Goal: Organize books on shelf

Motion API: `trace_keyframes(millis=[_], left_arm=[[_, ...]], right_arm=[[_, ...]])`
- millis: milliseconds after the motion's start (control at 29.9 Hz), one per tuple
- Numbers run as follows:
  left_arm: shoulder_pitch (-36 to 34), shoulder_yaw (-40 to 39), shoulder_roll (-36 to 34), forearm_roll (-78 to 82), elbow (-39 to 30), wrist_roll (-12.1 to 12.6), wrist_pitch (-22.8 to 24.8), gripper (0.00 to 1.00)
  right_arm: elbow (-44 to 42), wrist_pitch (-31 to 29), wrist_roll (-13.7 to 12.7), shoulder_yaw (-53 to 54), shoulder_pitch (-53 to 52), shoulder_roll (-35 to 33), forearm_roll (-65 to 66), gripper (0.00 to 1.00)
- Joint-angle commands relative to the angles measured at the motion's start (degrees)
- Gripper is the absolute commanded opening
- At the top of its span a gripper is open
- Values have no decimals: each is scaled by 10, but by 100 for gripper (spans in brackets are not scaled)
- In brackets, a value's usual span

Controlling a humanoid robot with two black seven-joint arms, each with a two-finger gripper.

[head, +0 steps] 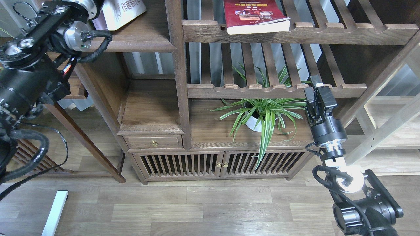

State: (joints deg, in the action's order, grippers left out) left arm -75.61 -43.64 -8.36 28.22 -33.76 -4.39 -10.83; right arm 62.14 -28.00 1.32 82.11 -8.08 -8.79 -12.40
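A large white book (123, 11) with blue Chinese characters lies tilted on the solid dark-brown shelf (137, 42) at the top left. A pale lavender book (97, 22) peeks out beside it. My left arm's wrist (77, 31) reaches up along that shelf's left end, and its gripper is cut off by the top edge. A dark red book (256, 16) with a yellow title lies flat on the upper slatted shelf (328, 32). My right gripper (317, 88) points up at the front rail of the lower slatted shelf, far from the books. Its dark fingers cannot be told apart.
A potted spider plant (262, 113) stands on the cabinet top (210, 131) just left of my right gripper. Below are a small drawer (153, 142) and slatted cabinet doors (220, 164). A lighter wooden frame (387, 124) stands at the right.
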Motion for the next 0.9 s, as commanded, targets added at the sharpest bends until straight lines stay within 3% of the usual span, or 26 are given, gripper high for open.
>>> trace_keyframes(millis=[0, 234, 502, 736, 869], left_arm=[[-2, 1, 4, 0, 0, 0, -2, 1], [-8, 9, 4, 0, -1, -4, -2, 4], [-5, 29, 2, 0, -2, -70, -2, 2], [-1, 44, -3, -2, -6, -82, 0, 2], [7, 46, -4, -2, -4, -111, 1, 2]], right_arm=[[0, 0, 0, 1, 0, 0, 0, 72], [0, 0, 0, 5, 1, -7, -8, 72], [0, 0, 0, 7, 3, -7, -9, 72], [0, 0, 0, 7, 3, -7, -9, 72], [0, 0, 0, 7, 3, -7, -10, 72]])
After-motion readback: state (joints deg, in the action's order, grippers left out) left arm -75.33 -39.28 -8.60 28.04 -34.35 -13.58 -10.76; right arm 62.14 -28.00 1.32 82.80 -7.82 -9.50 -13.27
